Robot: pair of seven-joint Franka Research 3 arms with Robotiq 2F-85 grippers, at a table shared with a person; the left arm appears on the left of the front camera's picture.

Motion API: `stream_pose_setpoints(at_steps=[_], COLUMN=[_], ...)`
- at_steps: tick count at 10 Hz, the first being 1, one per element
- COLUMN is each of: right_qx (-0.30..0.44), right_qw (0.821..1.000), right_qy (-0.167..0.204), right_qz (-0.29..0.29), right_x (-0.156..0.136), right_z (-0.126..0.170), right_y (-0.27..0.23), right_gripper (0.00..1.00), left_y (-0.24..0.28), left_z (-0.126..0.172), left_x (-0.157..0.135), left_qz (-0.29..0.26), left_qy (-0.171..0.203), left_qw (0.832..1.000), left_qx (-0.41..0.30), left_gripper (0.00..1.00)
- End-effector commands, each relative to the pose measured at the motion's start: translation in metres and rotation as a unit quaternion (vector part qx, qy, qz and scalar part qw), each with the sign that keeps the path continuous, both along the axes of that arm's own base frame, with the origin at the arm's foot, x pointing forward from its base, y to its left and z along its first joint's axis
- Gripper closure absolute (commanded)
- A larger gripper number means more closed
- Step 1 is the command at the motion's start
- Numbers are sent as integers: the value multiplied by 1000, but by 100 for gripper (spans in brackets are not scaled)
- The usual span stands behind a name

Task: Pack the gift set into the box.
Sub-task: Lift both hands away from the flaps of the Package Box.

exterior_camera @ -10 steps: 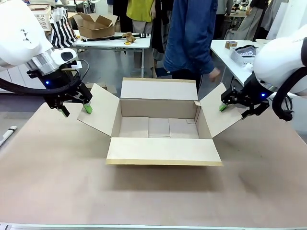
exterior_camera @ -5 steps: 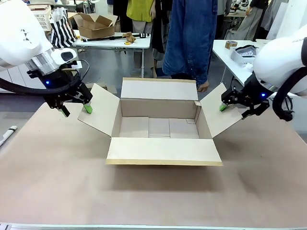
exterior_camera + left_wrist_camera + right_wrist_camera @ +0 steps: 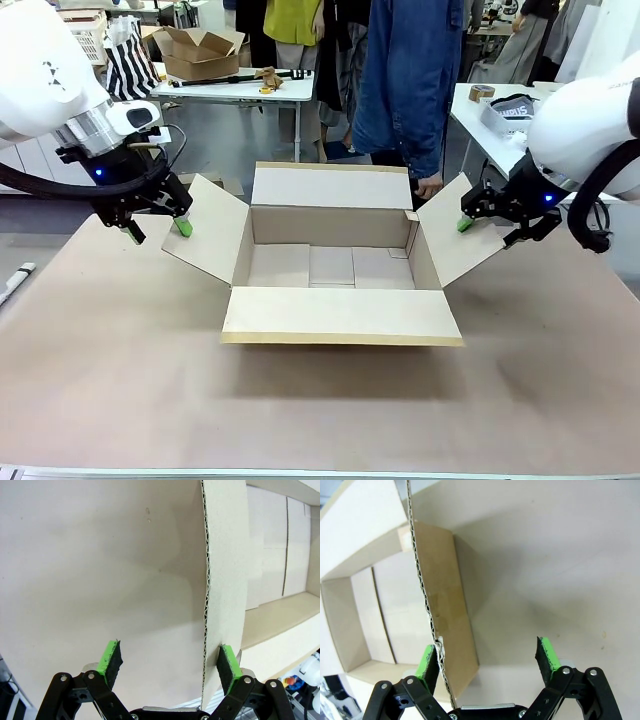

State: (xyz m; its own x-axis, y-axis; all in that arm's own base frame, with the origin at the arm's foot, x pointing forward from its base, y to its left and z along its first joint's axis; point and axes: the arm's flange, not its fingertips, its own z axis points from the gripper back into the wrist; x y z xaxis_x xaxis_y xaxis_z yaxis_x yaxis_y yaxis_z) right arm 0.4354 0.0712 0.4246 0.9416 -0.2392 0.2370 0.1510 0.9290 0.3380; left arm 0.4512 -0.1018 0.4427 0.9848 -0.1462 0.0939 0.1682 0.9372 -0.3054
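The box [image 3: 338, 316] stands open in the middle of the table, all four flaps spread and its inside bare. My left gripper [image 3: 160, 228] is open astride the edge of the left flap [image 3: 208, 232]. In the left wrist view the flap edge [image 3: 205, 605] runs close to one pad of the left gripper [image 3: 170, 662]. My right gripper [image 3: 490, 230] is open astride the right flap [image 3: 455, 245]. In the right wrist view the flap edge [image 3: 427, 605] lies against one pad of the right gripper [image 3: 487, 662]. A grey basket sits on the white side table at far right.
A person in a blue coat [image 3: 405, 70] stands just behind the box, one hand [image 3: 429, 186] hanging near its back right corner. A smaller carton [image 3: 200, 50] rests on a table far behind. Bare brown tabletop [image 3: 320, 400] lies in front of the box.
The person has shifted behind the box and the hand has dropped lower, toward the back right corner. Both arms and the box have stayed still.
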Motion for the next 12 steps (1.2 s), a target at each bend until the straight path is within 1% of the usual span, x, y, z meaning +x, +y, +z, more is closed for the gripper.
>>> stream_pose_setpoints(at_steps=[1,12], right_qx=[-5,-5], right_qw=[1000,1000], right_qy=[0,0], right_qz=[-4,-4], right_x=[1,1], right_z=[4,4], right_y=[1,1], right_gripper=[0,0], left_y=[-1,-1], left_z=[2,2], left_x=[-1,-1], left_qz=[7,7], left_qy=[-2,-2], left_qw=[1000,1000], left_qx=[10,10], left_gripper=[0,0])
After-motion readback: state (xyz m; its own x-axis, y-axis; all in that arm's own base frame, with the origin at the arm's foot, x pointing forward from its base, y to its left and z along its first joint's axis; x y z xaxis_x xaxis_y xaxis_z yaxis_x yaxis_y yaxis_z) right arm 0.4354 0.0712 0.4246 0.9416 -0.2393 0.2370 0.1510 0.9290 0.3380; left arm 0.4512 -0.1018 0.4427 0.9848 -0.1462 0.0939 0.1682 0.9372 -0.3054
